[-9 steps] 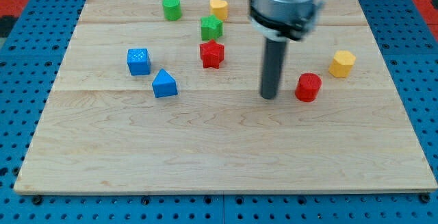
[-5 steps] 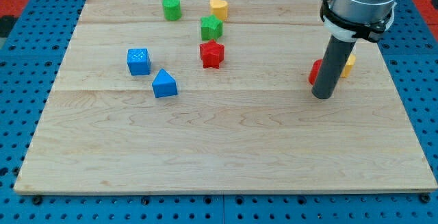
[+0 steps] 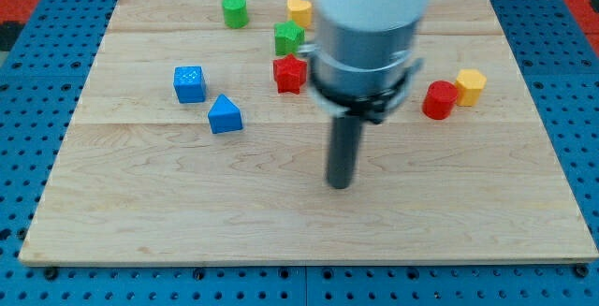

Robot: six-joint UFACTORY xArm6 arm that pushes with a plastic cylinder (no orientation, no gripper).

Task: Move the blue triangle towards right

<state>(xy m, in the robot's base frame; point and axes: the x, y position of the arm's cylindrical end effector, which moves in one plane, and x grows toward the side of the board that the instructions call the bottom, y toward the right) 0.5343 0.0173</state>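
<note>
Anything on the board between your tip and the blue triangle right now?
No. In the camera view, only bare wood lies between my tip and the blue triangle, which sits up and to the view's left.

The board (image 3: 187,203) was pale, smooth, matt wood with visible grain. The blue triangle (image 3: 225,115) looked like matt plastic. The rod above my tip (image 3: 340,185) was dark and matt.
</note>
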